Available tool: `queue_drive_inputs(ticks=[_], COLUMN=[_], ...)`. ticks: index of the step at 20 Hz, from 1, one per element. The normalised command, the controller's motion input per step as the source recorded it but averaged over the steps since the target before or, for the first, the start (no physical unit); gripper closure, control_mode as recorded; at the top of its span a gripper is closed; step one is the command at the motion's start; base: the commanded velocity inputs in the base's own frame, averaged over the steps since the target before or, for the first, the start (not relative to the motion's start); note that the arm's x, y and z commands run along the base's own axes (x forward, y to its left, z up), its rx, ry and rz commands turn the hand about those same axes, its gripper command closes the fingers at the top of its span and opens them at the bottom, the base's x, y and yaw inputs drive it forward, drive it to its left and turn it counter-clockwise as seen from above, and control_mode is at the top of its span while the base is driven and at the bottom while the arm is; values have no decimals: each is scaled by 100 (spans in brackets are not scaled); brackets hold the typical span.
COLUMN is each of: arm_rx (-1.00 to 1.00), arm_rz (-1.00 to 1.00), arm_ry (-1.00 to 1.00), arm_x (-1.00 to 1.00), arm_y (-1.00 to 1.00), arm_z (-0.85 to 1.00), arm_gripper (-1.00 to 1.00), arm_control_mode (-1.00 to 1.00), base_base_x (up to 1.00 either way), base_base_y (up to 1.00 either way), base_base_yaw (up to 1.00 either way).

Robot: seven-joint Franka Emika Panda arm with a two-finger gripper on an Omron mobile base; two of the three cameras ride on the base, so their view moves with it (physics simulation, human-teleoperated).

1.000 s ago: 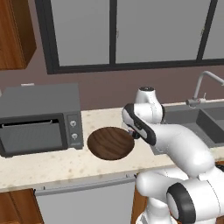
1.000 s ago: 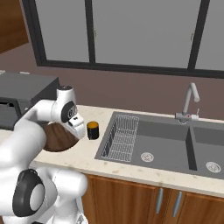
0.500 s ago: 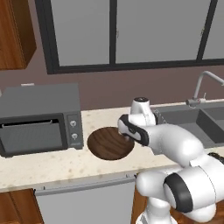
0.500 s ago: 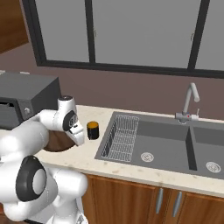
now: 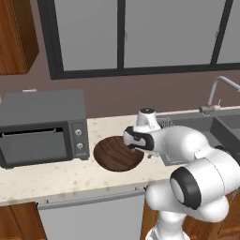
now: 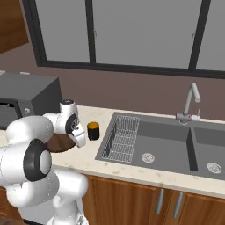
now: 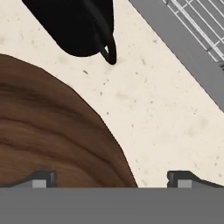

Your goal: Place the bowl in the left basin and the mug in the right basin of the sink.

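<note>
The dark wood-grain bowl lies flat on the speckled counter, just right of the oven. My gripper hangs low over the bowl's right rim, open and empty. In the hand view the bowl takes up the lower left. One fingertip stands over the wood and the other over bare counter. The black mug with its orange inside stands upright just beyond the bowl, between it and the sink. Its handle shows in the hand view. The sink's wide left basin and narrow right basin hold nothing.
A grey toaster oven stands on the counter left of the bowl. A wire rack lines the left basin's left side. The curved faucet rises behind the divider. The counter's front edge runs close below the bowl.
The hand has come down from above the counter to just over the bowl's right rim. Its jaws stayed open. Bowl and mug have not moved.
</note>
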Motion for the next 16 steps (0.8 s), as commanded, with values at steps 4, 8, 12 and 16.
queue_drive_inputs(ticks=[4, 8, 12, 16], arm_rx=[0, 0, 0, 0], arm_rz=[0, 0, 0, -1], arm_ry=[0, 0, -3, 0], arm_x=[2, 0, 1, 0], arm_y=[0, 3, 12, 2], arm_z=[-36, -30, -19, 0], arm_gripper=[-100, -100, 100, 100], arm_control_mode=[-100, -100, -100, -100], base_base_x=[0, 0, 0, 0], base_base_y=[0, 0, 0, 0], base_base_yaw=[0, 0, 0, 0])
